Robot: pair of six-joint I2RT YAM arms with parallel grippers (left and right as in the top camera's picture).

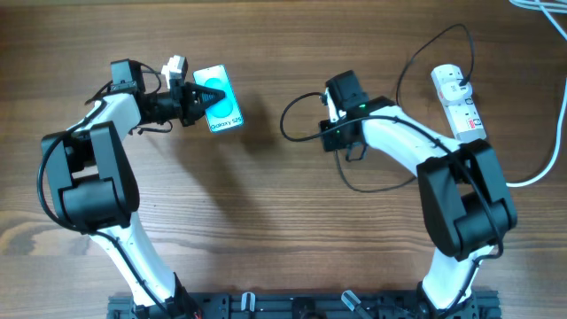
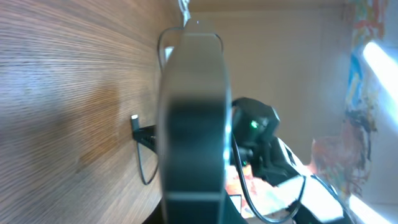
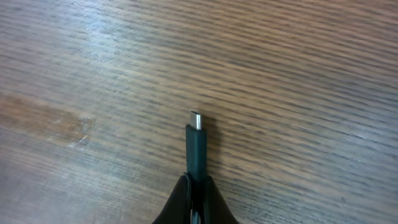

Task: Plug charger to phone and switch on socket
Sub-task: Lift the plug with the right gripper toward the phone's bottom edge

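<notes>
The phone (image 1: 219,99), with its cyan screen, is held at the table's upper left in my left gripper (image 1: 200,103), which is shut on its long side. In the left wrist view the phone (image 2: 193,106) shows edge-on as a dark slab, held in my left gripper (image 2: 193,210). My right gripper (image 1: 331,110) is shut on the charger's black plug (image 3: 196,146); its silvery tip points out just above the wood, held by my right gripper (image 3: 196,186). The plug tip also shows in the left wrist view (image 2: 135,121), apart from the phone. The black cable (image 1: 416,53) loops to the white socket (image 1: 462,108).
The socket's thick white cord (image 1: 551,158) runs along the right edge of the table. The charger cable (image 1: 372,186) lies on the table and passes under my right arm. Bare wood lies between the phone and the plug.
</notes>
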